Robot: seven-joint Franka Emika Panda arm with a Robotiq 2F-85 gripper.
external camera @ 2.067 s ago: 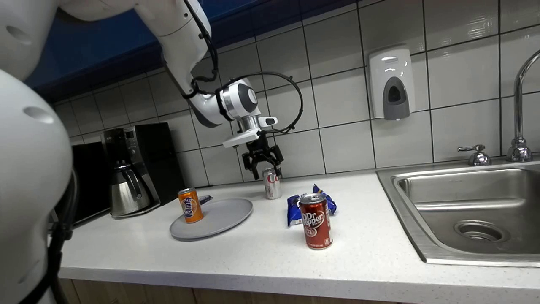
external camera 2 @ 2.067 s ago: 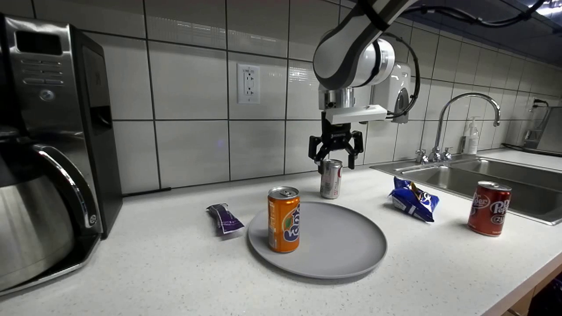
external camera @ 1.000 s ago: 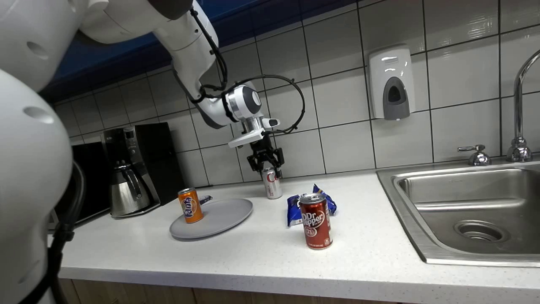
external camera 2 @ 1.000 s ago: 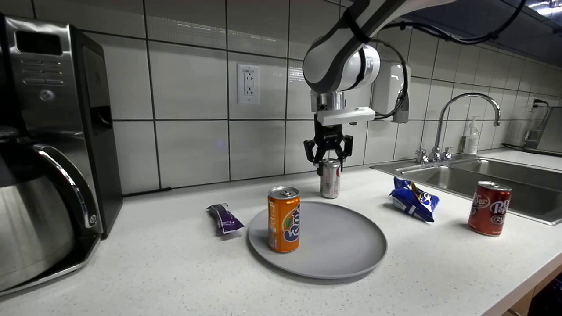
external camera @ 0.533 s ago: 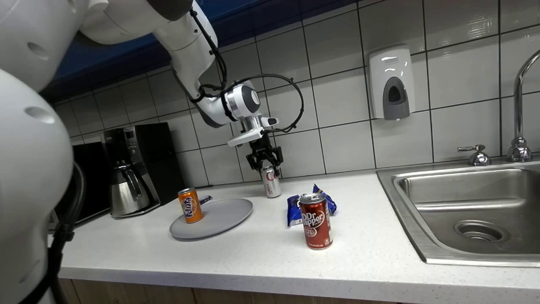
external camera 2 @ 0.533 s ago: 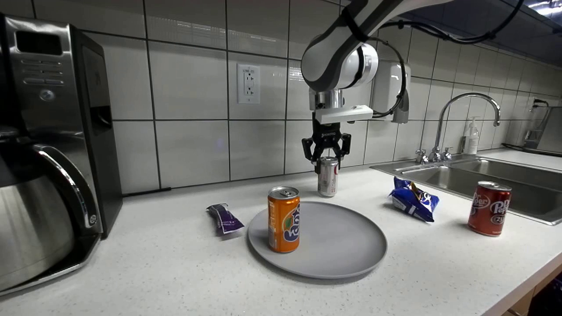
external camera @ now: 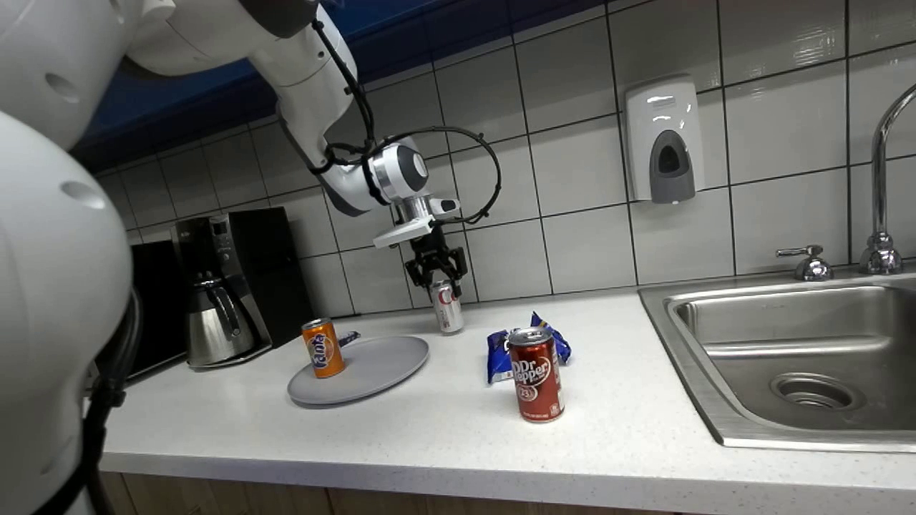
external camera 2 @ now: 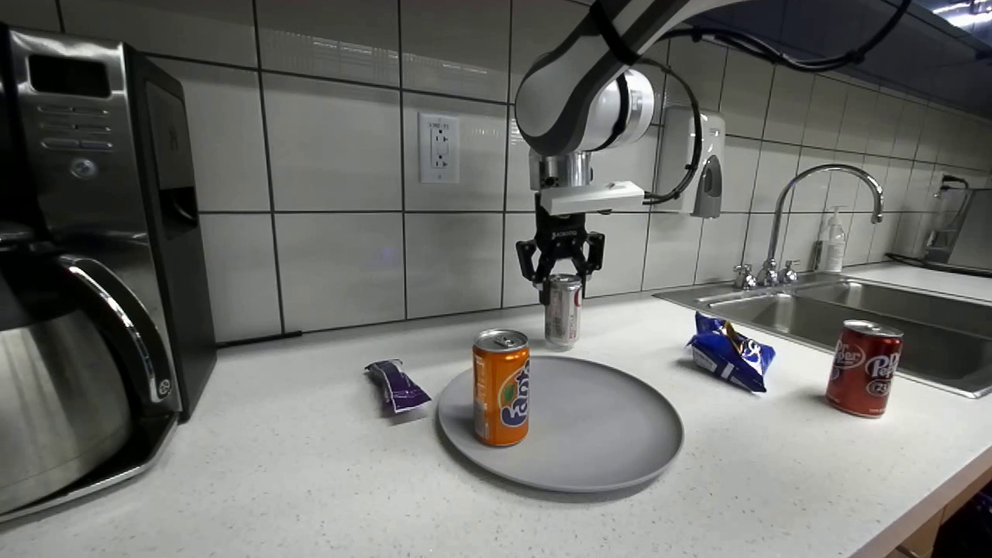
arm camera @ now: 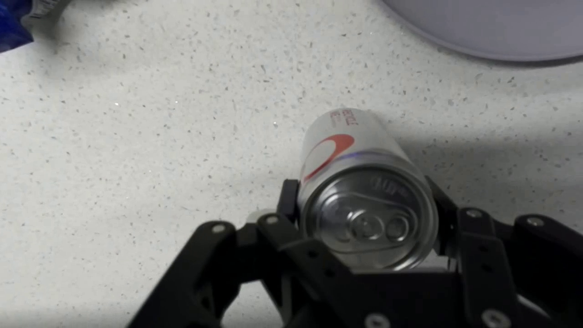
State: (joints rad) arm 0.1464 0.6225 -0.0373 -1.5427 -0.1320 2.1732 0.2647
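Observation:
My gripper (external camera 2: 563, 294) is shut on the upper part of a silver can with a red mark (external camera 2: 563, 324), seen in both exterior views. In the wrist view the can (arm camera: 341, 136) shows its lid, with a black finger (arm camera: 288, 200) pressed on either side. It is about upright near the tiled wall; whether its base touches the counter I cannot tell. A round grey plate (external camera 2: 604, 434) lies close in front of it. On that plate an orange Fanta can (external camera 2: 500, 395) stands upright, in both exterior views.
A blue crumpled packet (external camera 2: 732, 356) and a red Dr Pepper can (external camera: 535, 379) are on the sink side. A purple packet (external camera 2: 398, 387) lies beside the plate. The coffee maker (external camera 2: 167, 232), tiled wall and steel sink (external camera: 690, 372) bound the counter.
About two seconds ago the jaws stood wider around the top of the silver can; they then closed on it. Since then gripper and can have shifted leftward in both exterior views.

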